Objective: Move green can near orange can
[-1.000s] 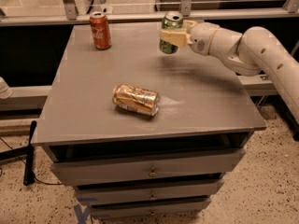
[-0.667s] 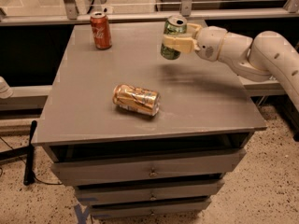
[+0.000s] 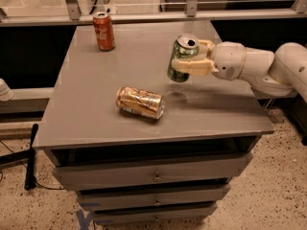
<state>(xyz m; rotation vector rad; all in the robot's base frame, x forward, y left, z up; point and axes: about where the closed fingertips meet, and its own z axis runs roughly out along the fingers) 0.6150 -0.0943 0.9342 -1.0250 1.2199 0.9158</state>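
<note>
The green can (image 3: 180, 59) with a silver top is held in the air, tilted a little, above the right middle of the grey table (image 3: 96, 123). My gripper (image 3: 187, 57) comes in from the right and is shut on the green can, one finger on each side. The orange can (image 3: 140, 102) lies on its side near the table's middle front, to the lower left of the green can and apart from it.
A red cola can (image 3: 104, 30) stands upright at the table's back left. The table has drawers below its front edge. A metal rail and glass partition run behind the table. A dark cable lies on the floor at left.
My gripper has carried the green can forward, closer to the orange can. The orange can and red can have not moved.
</note>
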